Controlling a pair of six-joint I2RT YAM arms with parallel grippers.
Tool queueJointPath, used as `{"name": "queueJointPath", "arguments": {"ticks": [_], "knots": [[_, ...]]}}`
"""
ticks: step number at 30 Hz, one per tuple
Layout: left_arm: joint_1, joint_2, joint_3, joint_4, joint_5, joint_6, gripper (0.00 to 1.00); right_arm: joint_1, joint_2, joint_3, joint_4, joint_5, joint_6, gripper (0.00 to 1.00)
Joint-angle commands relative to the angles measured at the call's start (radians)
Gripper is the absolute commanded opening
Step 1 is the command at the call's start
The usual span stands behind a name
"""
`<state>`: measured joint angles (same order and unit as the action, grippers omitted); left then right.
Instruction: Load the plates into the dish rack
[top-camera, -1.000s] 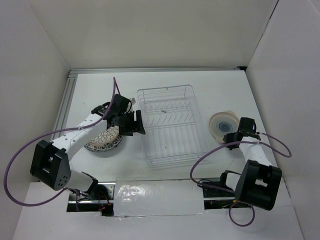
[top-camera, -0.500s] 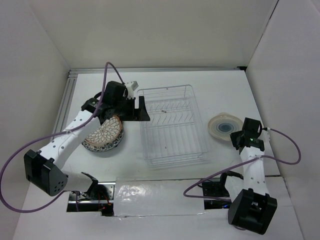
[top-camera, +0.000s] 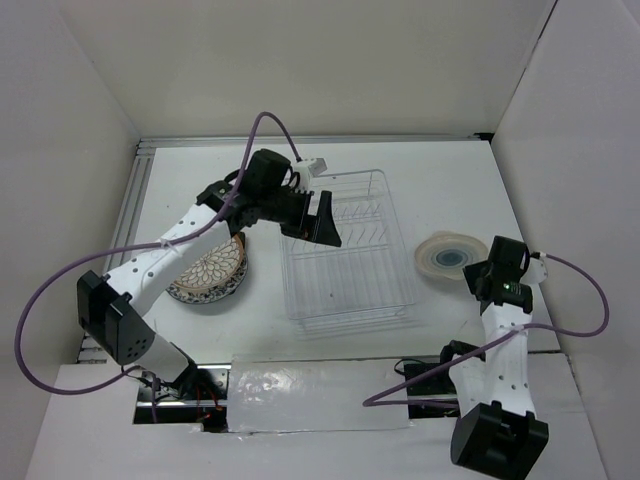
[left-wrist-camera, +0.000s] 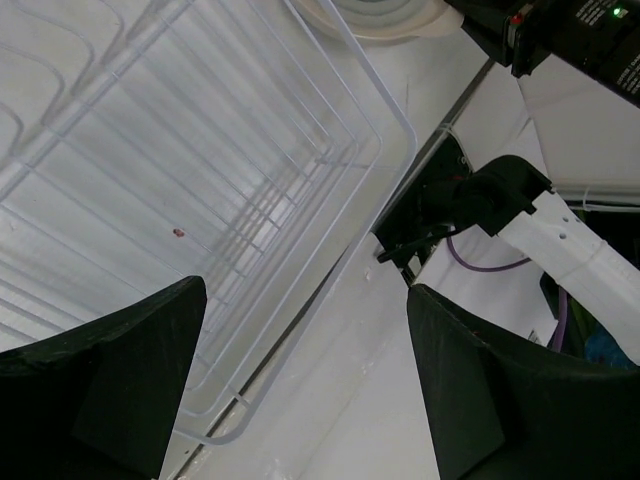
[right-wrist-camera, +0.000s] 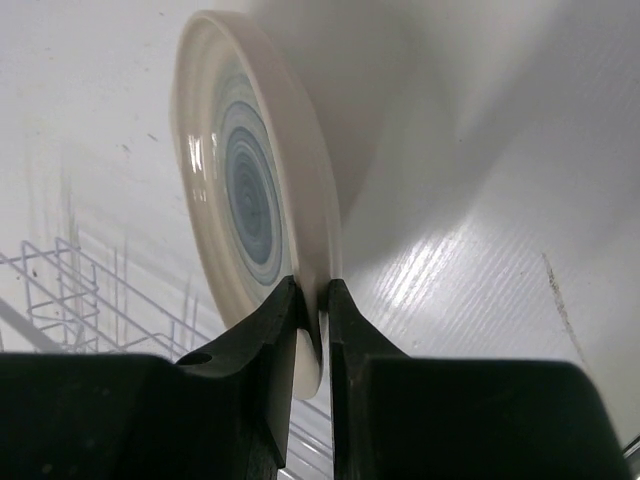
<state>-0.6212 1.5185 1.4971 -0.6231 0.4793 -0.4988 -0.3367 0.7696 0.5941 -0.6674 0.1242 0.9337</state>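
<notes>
The dish rack (top-camera: 350, 285) stands in the middle of the table with no plate in it. My left gripper (top-camera: 318, 222) hangs open above its far left part; in the left wrist view the gripper (left-wrist-camera: 305, 390) holds nothing over the rack's wires (left-wrist-camera: 200, 150). Left of the rack, a brown-rimmed plate with white petals (top-camera: 212, 268) lies on a blue-white floral plate (top-camera: 228, 291). To the right of the rack my right gripper (top-camera: 483, 272) is shut on the rim of the cream plate with blue-grey rings (top-camera: 448, 252). Seen from the wrist, the gripper (right-wrist-camera: 313, 310) pinches that plate (right-wrist-camera: 245, 190) edge-on.
White walls close in the table on the left, back and right. A metal rail (top-camera: 130, 210) runs along the left edge. The right arm (left-wrist-camera: 560, 230) and its purple cable show beyond the rack in the left wrist view. Rack wires (right-wrist-camera: 80, 290) lie just left of the held plate.
My left arm has swung from the stacked plates to above the rack, and its jaws have spread wider. The right arm has shifted its pose, still gripping the cream plate's rim.
</notes>
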Motion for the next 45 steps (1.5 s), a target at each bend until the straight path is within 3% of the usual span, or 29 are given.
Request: {"name": "queueJointPath", "arguments": {"ticks": [1,20,26,32,36,45], "knots": [[-0.012,0.009,0.032,0.030,0.058,0.013,0.94,-0.002,-0.065,0.101,0.098,-0.017,0.002,0.00],[-0.020,0.077,0.086,0.059,0.142,-0.021,0.96,-0.001,-0.101,0.300,0.055,-0.001,-0.027,0.00],[-0.022,0.115,0.084,0.115,0.243,-0.041,0.97,-0.002,-0.131,0.372,0.049,-0.018,-0.001,0.00],[-0.029,0.167,0.091,0.174,0.309,-0.108,0.99,-0.002,-0.131,0.421,0.078,-0.101,-0.001,0.00],[-0.029,0.180,0.052,0.299,0.369,-0.184,0.99,-0.001,-0.133,0.453,0.089,-0.159,-0.018,0.00],[-0.031,0.284,0.117,0.427,0.446,-0.294,0.99,-0.001,-0.136,0.444,0.161,-0.365,-0.027,0.00]]}}
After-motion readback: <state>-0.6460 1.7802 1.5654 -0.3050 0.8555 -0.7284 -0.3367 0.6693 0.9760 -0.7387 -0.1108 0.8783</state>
